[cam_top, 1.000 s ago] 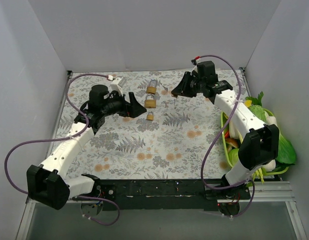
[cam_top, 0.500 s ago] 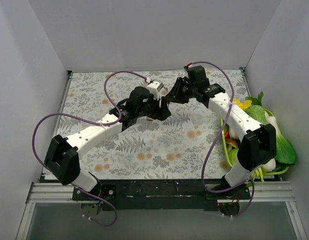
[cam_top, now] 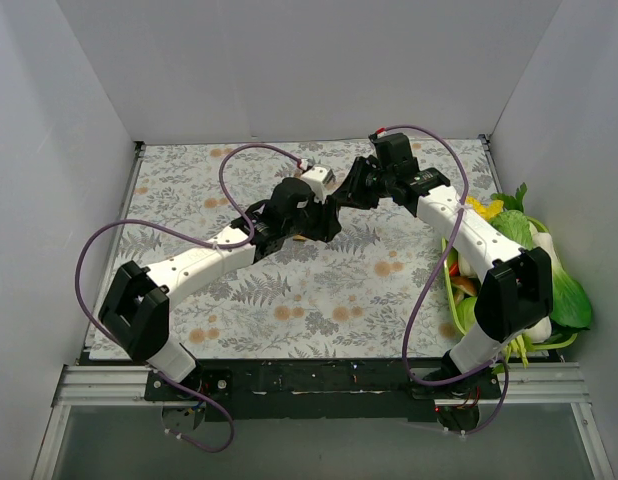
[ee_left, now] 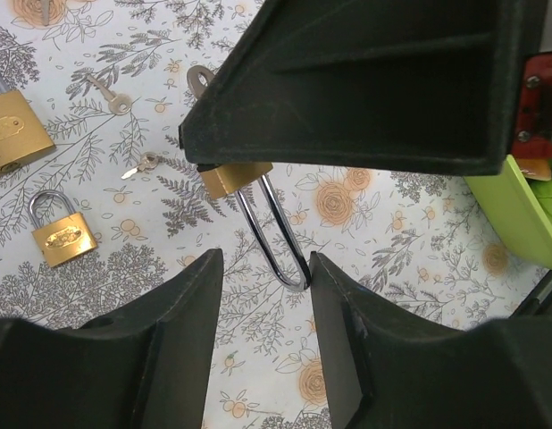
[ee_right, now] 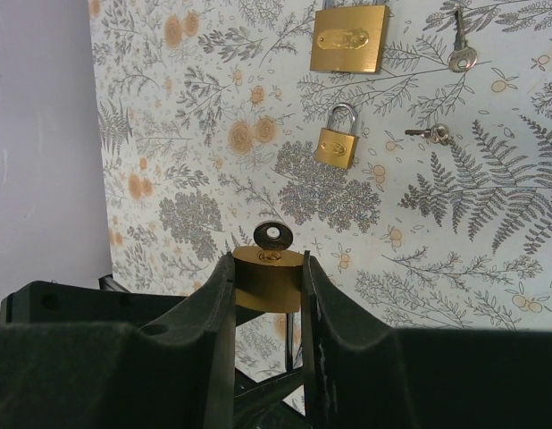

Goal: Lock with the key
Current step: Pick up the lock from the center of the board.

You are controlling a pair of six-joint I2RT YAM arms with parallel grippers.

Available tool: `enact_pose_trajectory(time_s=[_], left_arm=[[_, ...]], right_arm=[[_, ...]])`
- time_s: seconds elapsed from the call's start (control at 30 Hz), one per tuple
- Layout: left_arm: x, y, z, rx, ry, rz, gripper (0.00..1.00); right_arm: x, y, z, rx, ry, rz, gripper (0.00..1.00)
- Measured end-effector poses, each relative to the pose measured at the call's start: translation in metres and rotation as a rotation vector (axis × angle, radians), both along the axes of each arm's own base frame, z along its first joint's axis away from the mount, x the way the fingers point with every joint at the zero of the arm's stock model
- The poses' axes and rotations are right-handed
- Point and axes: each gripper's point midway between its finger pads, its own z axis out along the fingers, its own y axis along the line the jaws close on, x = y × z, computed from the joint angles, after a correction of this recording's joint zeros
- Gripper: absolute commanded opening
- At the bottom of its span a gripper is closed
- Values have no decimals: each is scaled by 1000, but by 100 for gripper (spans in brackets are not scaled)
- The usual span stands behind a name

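Observation:
My right gripper (ee_right: pixel 267 264) is shut on a brass padlock (ee_right: pixel 268 281) and holds it above the table. A silver key (ee_right: pixel 272 236) sits in its keyhole, head sticking out. In the left wrist view the padlock's body (ee_left: pixel 233 177) shows under the right gripper's black fingers, and its long steel shackle (ee_left: pixel 271 237) hangs down. My left gripper (ee_left: pixel 265 268) is open, and the shackle's loop sits between its fingertips, close against the right finger (ee_left: pixel 334 295). In the top view the two grippers meet at mid-table, the left (cam_top: pixel 324 222) just below the right (cam_top: pixel 341 195).
A large brass padlock (ee_right: pixel 348 38) and a small one (ee_right: pixel 335 143) lie on the floral cloth, with two loose keys (ee_right: pixel 461 54) (ee_right: pixel 432 135) beside them. A green basket (cam_top: pixel 451 290) of vegetables stands at the right edge. White walls surround the table.
My left arm has swung from the left side to the middle, bringing its open gripper under the padlock's shackle. My right gripper has shifted slightly left with the padlock.

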Motion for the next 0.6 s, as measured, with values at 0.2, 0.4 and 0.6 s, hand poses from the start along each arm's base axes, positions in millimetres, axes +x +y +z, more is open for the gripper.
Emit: enact_pose_trajectory(time_s=[0.2, 0.4, 0.6], left_arm=[[0, -2, -5, 10, 3, 2, 31], [-2, -5, -6, 17, -4, 1, 29], [-2, -10, -17, 82, -37, 16, 18]], right_arm=[[-1, 1, 0, -1, 1, 0, 1], [-2, 3, 0, 3, 7, -6, 1], [-3, 5, -2, -4, 14, -16, 1]])
